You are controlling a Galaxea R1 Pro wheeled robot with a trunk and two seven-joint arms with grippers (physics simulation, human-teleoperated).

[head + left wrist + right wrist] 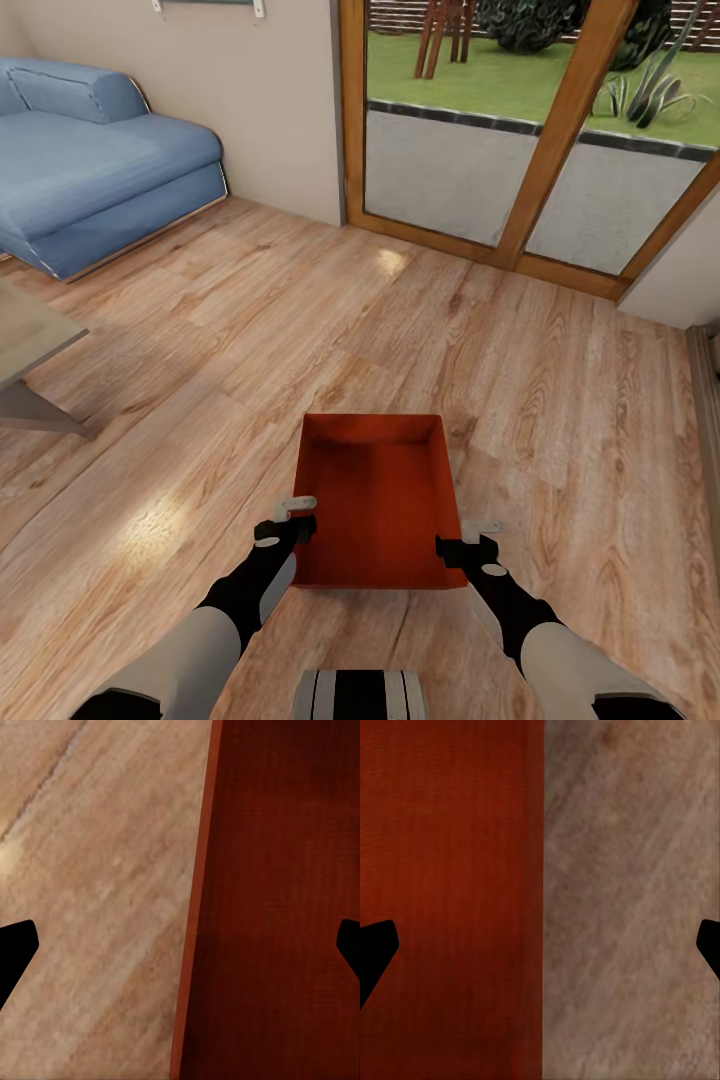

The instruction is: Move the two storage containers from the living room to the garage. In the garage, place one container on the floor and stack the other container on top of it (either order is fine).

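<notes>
One orange-red storage container (378, 500) sits lidless on the light wood living room floor (200, 400), straight ahead of me. My left gripper (292, 518) is near the middle of its left wall and my right gripper (472, 537) near the middle of its right wall. In the left wrist view, my left gripper (180, 949) is open, its dark fingertips (15, 952) far apart, one over the floor and one over the container's inside (277, 907). My right gripper (540, 949) straddles the container's other wall (450, 870) the same way, open.
A blue sofa (90, 160) stands at the far left, and a low table's corner (30, 340) juts in from the left. Wood-framed glass doors (520, 130) close the room ahead, with a lawn beyond. A cream wall (270, 90) runs between the sofa and the doors.
</notes>
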